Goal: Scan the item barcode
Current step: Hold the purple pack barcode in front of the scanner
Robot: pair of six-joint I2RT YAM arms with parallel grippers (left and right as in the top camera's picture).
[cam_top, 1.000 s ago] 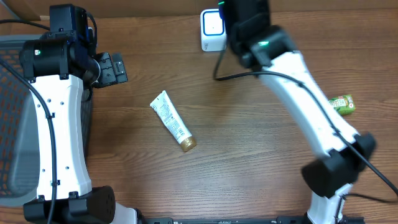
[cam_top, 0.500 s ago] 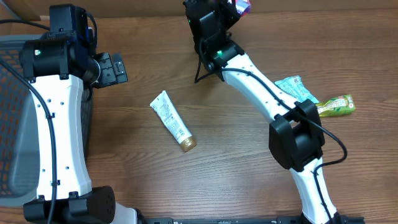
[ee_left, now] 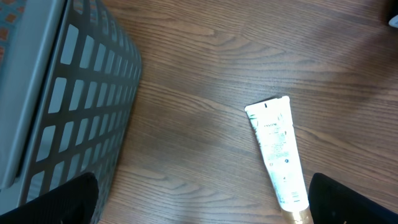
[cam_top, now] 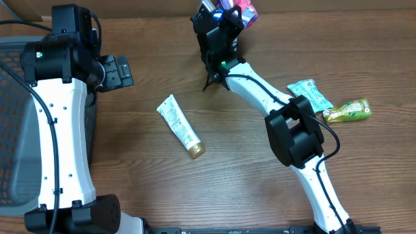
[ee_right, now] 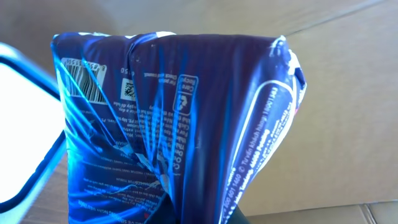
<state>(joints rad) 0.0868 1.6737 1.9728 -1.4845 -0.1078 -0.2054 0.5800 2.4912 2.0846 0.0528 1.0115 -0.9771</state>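
The right gripper (cam_top: 229,16) is clamped tight on a purple-blue packet (ee_right: 174,112) at the table's far edge, with its barcode (ee_right: 84,78) beside the white scanner (ee_right: 18,137). The left gripper (cam_top: 123,71) hangs empty near the basket (ee_left: 74,112), jaws spread wide.

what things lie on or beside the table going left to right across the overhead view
grey basket → white tube → purple packet held up at the far edge → teal packet → green packet
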